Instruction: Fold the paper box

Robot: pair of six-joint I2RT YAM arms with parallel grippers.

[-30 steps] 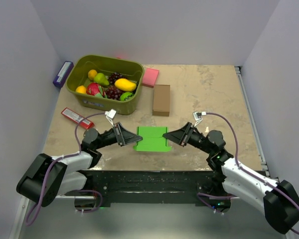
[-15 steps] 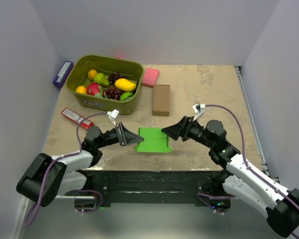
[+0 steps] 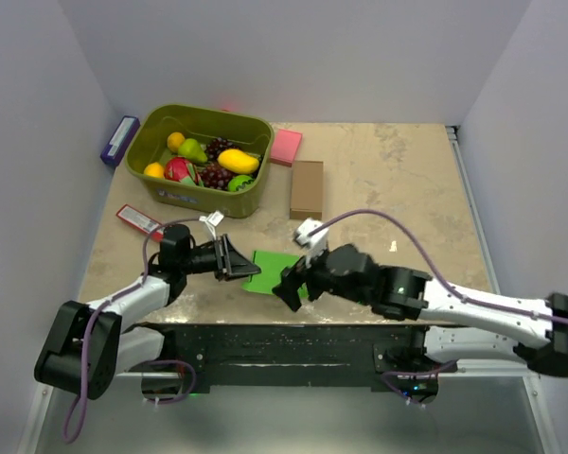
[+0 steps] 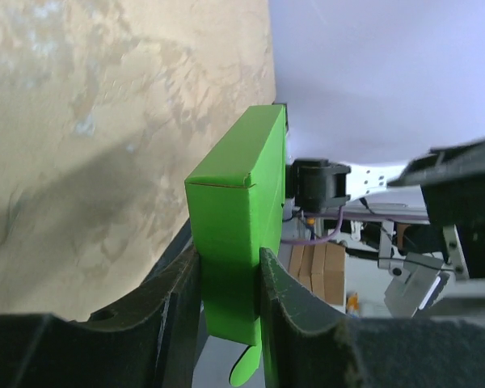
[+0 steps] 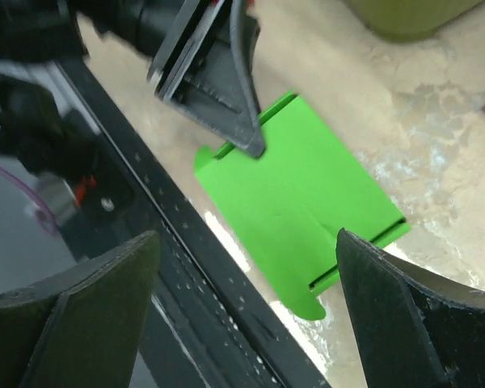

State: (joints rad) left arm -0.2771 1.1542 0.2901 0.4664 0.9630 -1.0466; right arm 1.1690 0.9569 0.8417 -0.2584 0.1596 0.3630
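Paper box (image 3: 270,268), a flat green block at the near edge of the table (image 3: 398,180), runs roughly left to right; in the left wrist view the left gripper (image 3: 249,268) pinches its left end, length pointing away; in the right wrist view the right gripper (image 3: 286,287) hovers above, spread wide and holding nothing.

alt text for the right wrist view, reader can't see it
The left gripper clamps one end of a bright green paper box over the tan table, near its front edge. The right gripper hangs above, wide open, a dark finger at each side.
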